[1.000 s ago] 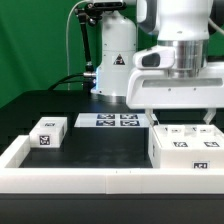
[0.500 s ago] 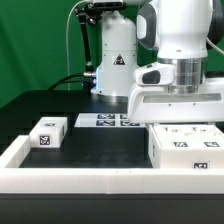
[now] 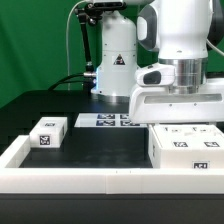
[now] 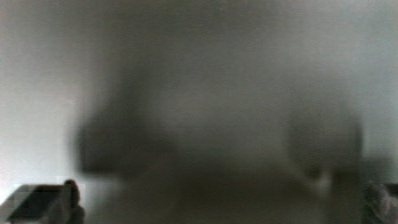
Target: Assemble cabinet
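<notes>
The cabinet (image 3: 185,148) is a large white box with black-and-white tags and stands at the exterior view's right, against the front rail. My gripper (image 3: 180,123) is lowered just behind it, fingers below its top, and the box's top back edge shows just below the hand. In the wrist view everything is a close grey blur. Only the two dark fingertips (image 4: 43,203) show, at the picture's far edges, so the jaws stand wide apart with nothing between them (image 4: 221,205). A smaller white tagged piece (image 3: 47,133) lies alone at the exterior view's left.
The marker board (image 3: 107,121) lies flat at the back middle on the dark table. A long white border rail (image 3: 80,180) runs along the front and up the left side. The robot's white base (image 3: 112,55) and cables stand behind.
The gripper has come a little lower behind the cabinet. Since half a second ago it has moved only slowly. The parts have not moved.
</notes>
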Tool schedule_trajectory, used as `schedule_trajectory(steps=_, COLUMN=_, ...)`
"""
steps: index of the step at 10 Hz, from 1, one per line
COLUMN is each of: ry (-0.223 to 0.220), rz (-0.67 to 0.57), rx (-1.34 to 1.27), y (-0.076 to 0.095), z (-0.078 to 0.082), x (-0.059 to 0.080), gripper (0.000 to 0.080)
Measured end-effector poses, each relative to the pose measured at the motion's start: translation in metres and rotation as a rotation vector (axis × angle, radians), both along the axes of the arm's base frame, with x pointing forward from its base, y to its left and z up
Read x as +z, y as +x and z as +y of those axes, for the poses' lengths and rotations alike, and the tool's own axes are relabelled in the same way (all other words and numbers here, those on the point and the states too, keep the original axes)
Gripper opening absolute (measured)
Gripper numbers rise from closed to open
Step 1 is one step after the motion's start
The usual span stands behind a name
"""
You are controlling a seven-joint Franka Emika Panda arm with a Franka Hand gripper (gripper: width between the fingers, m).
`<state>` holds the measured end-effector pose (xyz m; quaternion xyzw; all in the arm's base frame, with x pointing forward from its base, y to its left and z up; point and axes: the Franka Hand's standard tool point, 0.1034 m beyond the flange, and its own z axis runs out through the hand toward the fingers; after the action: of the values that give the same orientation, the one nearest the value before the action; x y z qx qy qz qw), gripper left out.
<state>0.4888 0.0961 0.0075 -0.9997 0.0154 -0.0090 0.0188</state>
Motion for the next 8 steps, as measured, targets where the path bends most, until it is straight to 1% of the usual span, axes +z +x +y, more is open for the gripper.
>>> schedule_trajectory(steps=1, ry=0.003, rz=-0.002, rx=-0.006, y=0.0, z=0.005, x=0.0, gripper=0.0797)
schedule_trajectory(steps=2, ry=0.005, rz=-0.002, rx=-0.008, y=-0.001, z=0.006, x=0.0, gripper=0.0797)
schedule_trajectory(steps=3, ry=0.003, rz=-0.002, rx=0.0, y=0.0, z=0.004, x=0.0, gripper=0.0797)
schedule_trajectory(steps=4, ry=-0.001, rz=-0.006, rx=0.029, y=0.001, z=-0.002, x=0.0, gripper=0.0797)
schedule_trajectory(steps=5, ry=-0.003, rz=-0.008, rx=0.044, y=0.003, z=-0.009, x=0.0, gripper=0.0709)
schedule_trajectory(steps=6, ry=-0.004, rz=-0.008, rx=0.047, y=0.003, z=-0.009, x=0.0, gripper=0.0709)
schedule_trajectory(steps=7, ry=-0.004, rz=-0.008, rx=0.051, y=0.003, z=-0.009, x=0.0, gripper=0.0508)
schedule_trajectory(steps=8, ry=-0.004, rz=-0.008, rx=0.052, y=0.003, z=-0.009, x=0.0, gripper=0.0352)
